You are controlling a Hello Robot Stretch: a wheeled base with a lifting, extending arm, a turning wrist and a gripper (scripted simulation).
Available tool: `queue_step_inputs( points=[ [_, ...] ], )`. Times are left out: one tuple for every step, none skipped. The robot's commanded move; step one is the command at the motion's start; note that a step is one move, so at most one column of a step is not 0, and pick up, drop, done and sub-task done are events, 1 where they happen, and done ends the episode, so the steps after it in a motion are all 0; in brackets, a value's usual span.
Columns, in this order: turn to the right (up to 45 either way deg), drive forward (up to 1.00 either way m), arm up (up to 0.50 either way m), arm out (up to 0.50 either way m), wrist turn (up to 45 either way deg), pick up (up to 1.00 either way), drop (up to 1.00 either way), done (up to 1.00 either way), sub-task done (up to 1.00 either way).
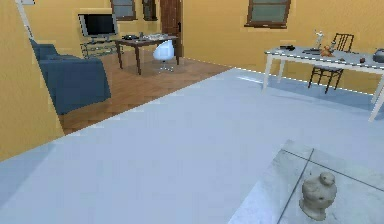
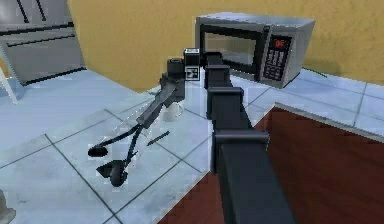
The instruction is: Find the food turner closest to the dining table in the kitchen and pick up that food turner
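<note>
Dark and thin-fingered, my tool [image 2: 110,162] slopes down from its boxy black body toward the counter [image 2: 60,170], a broad top of large pale blue-grey tiles with faint seams and a dull sheen. Each of the fingers [image 2: 100,151] is a slim rod ending in a small rounded dark pad, low over the tiles. A thin dark sliver [image 2: 158,138] lies flat on a tile just beside the fingers, on the arm's side; it is too small for me to say whether it is the food turner. The tool is open, and it holds nothing. Behind it stands a boxy microwave [image 2: 255,45] of brushed metal with a dark glass door, against an ochre wall [image 2: 130,30]. My arm [image 2: 245,160], a matte dark square bar, rises from the arm side view's bottom edge and reaches out over the counter to two small white squares [image 2: 196,58] with black marks, where the tool's body tilts down to the view's left.
</note>
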Motion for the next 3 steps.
queue_step_inputs(
  points=[
    [0.0,0.00,0.00,0.00,45.0,0.00,0.00,0.00,0.00],
    [0.0,0.00,0.00,0.00,12.0,0.00,0.00,0.00,0.00],
    [0.0,0.00,-0.16,0.00,0.0,0.00,0.00,0.00,0.00]
  ],
)
